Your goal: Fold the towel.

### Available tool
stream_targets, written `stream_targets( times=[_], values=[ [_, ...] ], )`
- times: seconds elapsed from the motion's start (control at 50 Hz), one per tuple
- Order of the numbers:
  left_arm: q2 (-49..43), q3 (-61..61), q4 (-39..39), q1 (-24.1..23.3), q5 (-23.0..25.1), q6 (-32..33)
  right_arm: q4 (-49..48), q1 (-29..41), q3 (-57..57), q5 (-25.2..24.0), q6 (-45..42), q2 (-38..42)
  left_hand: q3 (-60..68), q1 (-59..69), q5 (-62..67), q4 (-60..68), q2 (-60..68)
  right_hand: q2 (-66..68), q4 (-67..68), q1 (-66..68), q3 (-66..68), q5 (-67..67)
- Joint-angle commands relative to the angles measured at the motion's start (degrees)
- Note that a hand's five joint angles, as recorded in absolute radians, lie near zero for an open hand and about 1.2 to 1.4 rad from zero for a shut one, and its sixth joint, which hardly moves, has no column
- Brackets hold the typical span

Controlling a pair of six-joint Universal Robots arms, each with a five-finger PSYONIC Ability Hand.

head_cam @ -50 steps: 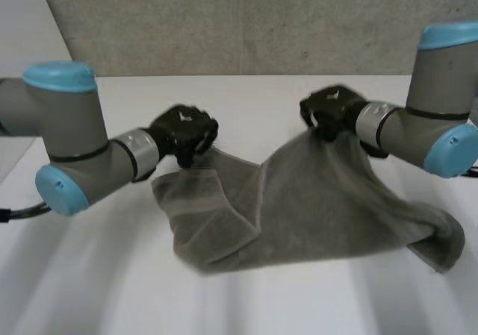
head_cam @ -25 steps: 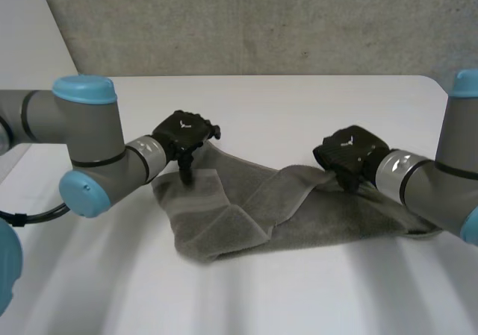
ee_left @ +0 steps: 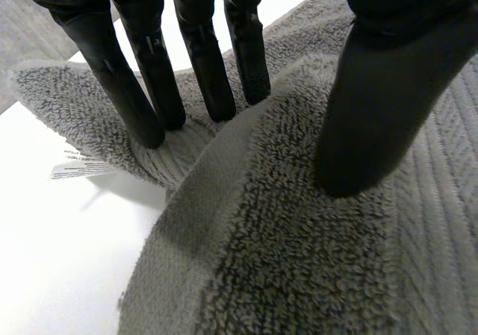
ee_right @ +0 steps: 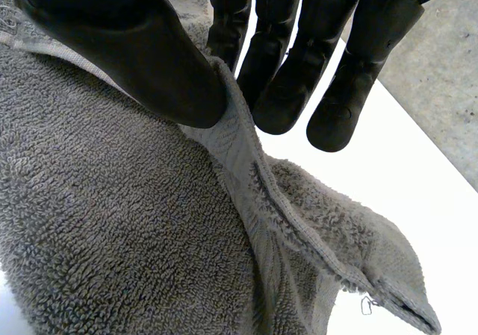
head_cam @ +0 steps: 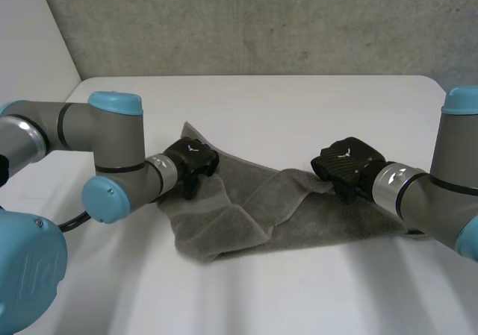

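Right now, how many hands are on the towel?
2. The left hand pinches a fold at the towel's left end; the right hand pinches its edge toward the right end.

Head view looks down from 6 o'clock toward 12 o'clock, set back; 2 wrist views sit close over the towel [head_cam: 299, 215], which all 3 share.

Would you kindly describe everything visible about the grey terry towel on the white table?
The grey terry towel lies crumpled and partly folded on the white table, its looped pile soft-looking, with a flat woven band and stitched hem. A small white label pokes out beneath it. The left hand pinches a raised fold at one end; the right hand pinches the hemmed far edge.
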Motion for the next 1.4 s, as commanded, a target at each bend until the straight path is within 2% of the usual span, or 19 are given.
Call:
stream_targets(
  times=[0.02, 0.14, 0.18, 0.36, 0.52, 0.56, 0.58, 0.62, 0.64, 0.68, 0.7, 0.74, 0.8, 0.86, 0.96, 1.08, 1.2, 1.3, 1.4],
  values=[
    [0.75, -0.26, -0.07, 0.07, 0.04, 0.00, -0.10, 0.04, -0.06, 0.08, -0.02, 0.18, 1.06, 0.84, -8.46, 0.71, 1.06, 4.41, 3.38, 3.68, 4.07, 2.96],
    [1.10, -0.17, -0.77, 0.07, -0.13, 0.00, -0.10, -0.05, -0.33, 0.08, -0.02, 0.00, 15.86, 15.64, 6.34, 15.51, 15.86, 4.41, 3.38, 3.68, 4.07, 2.96],
    [2.24, -0.17, -1.04, 0.07, -0.31, -0.18, -0.01, -0.05, -0.68, 0.26, -0.02, -0.26, 27.08, 26.86, 17.56, 26.73, 27.08, 4.41, 3.38, 3.68, 4.07, 2.96],
    [8.93, -1.31, -0.42, 0.77, -0.05, -1.85, 0.52, -0.05, -4.72, 0.79, 0.06, -0.79, 27.45, 27.22, 17.92, 27.10, 27.45, 4.41, 3.38, 3.68, 4.07, 2.96],
    [10.33, 6.86, 8.10, 1.92, -2.07, -6.59, 3.77, 0.39, -21.60, 3.07, -1.96, 7.56, 27.45, 27.22, 17.92, 27.10, 27.45, 4.41, 3.38, 3.68, 4.07, 2.96],
    [8.23, 15.95, 9.68, 2.18, -6.79, -8.43, 3.77, 0.83, -37.07, 10.50, -3.71, 13.60, 27.45, 27.22, 17.92, 27.10, 27.45, 4.41, 3.38, 3.68, 4.07, 2.96],
    [8.22, 16.00, 9.69, 2.18, -6.81, -8.44, 3.77, 0.83, -37.15, 10.54, -3.71, 13.62, 27.45, 27.22, 17.92, 27.10, 27.45, 4.41, 3.38, 3.68, 4.07, 2.96],
    [7.26, 25.88, 10.12, 2.18, -11.10, -12.02, 0.63, 1.09, -51.15, 17.37, -2.93, 16.25, 27.45, 27.22, 17.92, 27.10, 27.45, 4.41, 3.38, 3.68, 4.07, 2.96],
    [7.26, 25.93, 10.13, 2.18, -11.12, -12.04, 0.61, 1.09, -51.22, 17.40, -2.92, 16.26, 27.45, 27.22, 17.92, 27.10, 27.45, 4.41, 3.38, 3.68, 4.07, 2.96],
    [7.43, 34.16, 11.35, 2.70, -13.92, -20.52, -7.70, 2.05, -56.83, 18.10, 0.04, 16.53, 27.45, 27.22, 17.92, 27.10, 27.45, 4.41, 3.38, 3.68, 4.07, 2.96],
    [7.43, 34.20, 11.36, 2.71, -13.93, -20.57, -7.74, 2.06, -56.84, 18.10, 0.06, 16.52, 27.45, 27.22, 17.92, 27.10, 27.45, 4.41, 3.38, 3.68, 4.07, 2.96],
    [7.78, 40.06, 12.58, 5.24, -15.25, -30.54, -14.66, 2.32, -54.40, 18.10, 5.22, 14.60, 27.45, 27.22, 17.92, 27.10, 27.45, 4.41, 3.38, 3.68, 4.07, 2.96],
    [7.70, 43.15, 12.32, 7.00, -14.73, -37.59, -15.48, 3.02, -49.49, 17.05, 7.62, 9.87, 27.45, 27.22, 17.92, 27.10, 27.45, 4.41, 3.38, 3.68, 4.07, 2.96],
    [7.43, 43.43, 11.80, 7.36, -14.64, -39.55, -14.25, 2.76, -46.56, 15.55, 7.62, 7.56, 27.45, 27.22, 17.92, 27.10, 27.45, 4.41, 3.38, 3.68, 4.07, 2.96],
    [6.64, 35.55, 4.52, 7.80, -10.61, -39.81, -8.55, 3.20, -35.95, 6.96, 7.54, 5.98, 27.45, 27.22, 17.92, 27.10, 27.45, 4.41, 3.38, 3.68, 4.07, 2.96],
    [7.69, 18.42, 3.88, 11.05, -4.45, -39.55, 0.23, 3.38, -28.73, 3.69, 3.42, 5.54, 27.45, 27.22, 17.92, 27.10, 27.45, 4.41, 3.38, 3.68, 4.07, 2.96],
    [10.86, 4.75, 7.31, 15.10, -2.07, -36.48, 5.79, 3.11, -23.18, 3.60, -2.57, 6.42, 27.45, 27.22, 17.92, 27.10, 27.45, 4.41, 3.38, 3.68, 4.07, 2.96],
    [18.04, -15.23, 16.43, 19.31, 2.31, -24.29, 7.11, 2.41, -14.23, 3.69, -8.45, 6.33, 27.45, 27.22, 17.92, 27.10, 27.45, 4.41, 3.38, 3.68, 4.07, 2.96],
    [23.85, -29.57, 25.39, 19.67, 6.97, -13.92, 6.59, 2.59, -10.27, 3.77, -8.55, 6.24, 27.45, 27.22, 17.92, 27.10, 27.45, 4.41, 3.38, 3.68, 4.07, 2.96]
  ],
)
